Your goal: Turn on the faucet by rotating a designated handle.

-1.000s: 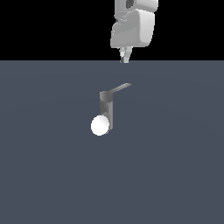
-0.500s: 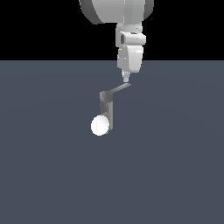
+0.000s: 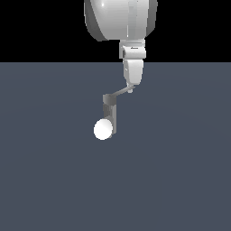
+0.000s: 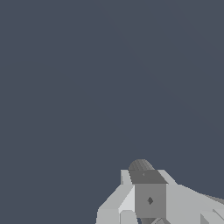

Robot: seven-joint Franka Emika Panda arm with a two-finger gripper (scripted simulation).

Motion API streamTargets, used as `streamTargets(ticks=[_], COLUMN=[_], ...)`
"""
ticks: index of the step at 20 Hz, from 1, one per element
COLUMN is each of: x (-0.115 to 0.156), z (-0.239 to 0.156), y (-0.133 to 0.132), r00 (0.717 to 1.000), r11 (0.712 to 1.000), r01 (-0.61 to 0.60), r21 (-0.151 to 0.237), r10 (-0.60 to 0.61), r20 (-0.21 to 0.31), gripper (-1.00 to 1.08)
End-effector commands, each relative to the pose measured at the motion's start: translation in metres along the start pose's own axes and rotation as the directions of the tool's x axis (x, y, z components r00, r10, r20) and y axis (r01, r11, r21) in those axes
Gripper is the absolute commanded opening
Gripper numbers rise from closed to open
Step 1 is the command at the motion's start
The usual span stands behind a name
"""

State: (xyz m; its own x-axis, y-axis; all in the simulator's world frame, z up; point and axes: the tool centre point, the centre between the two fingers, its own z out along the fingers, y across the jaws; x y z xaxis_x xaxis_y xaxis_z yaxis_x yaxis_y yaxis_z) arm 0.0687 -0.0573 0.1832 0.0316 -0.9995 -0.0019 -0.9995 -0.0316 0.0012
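The faucet (image 3: 109,113) is a small grey upright post with a white ball (image 3: 103,129) at its base, standing on the dark blue-grey floor in the exterior view. Its handle (image 3: 121,93), a thin light-grey bar, projects from the post's top toward the exterior view's right. My gripper (image 3: 131,89) hangs straight down from the arm and its tip meets the handle's far end. The fingers look pressed together with nothing between them. In the wrist view only grey gripper parts (image 4: 150,192) show against the floor; the faucet is not clearly seen there.
The arm's large white body (image 3: 119,20) fills the upper middle of the exterior view, above the faucet. The flat floor (image 3: 180,171) stretches all around, under a black background.
The arm has swung in and the gripper has come down from above the floor's far edge to the handle's far end. The handle and post have not visibly moved.
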Motion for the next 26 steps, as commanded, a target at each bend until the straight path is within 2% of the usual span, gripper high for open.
streamTargets(ticks=[1, 5, 26], x=[0.000, 0.000, 0.006], z=[0.002, 0.002, 0.002], y=[-0.001, -0.001, 0.062], r00=[1.000, 1.000, 1.000], r11=[1.000, 1.000, 1.000], r01=[-0.007, -0.006, -0.007], r21=[0.001, 0.001, 0.001], r10=[0.007, 0.006, 0.007], r20=[-0.002, -0.002, -0.002], gripper=[-1.00, -1.00, -1.00])
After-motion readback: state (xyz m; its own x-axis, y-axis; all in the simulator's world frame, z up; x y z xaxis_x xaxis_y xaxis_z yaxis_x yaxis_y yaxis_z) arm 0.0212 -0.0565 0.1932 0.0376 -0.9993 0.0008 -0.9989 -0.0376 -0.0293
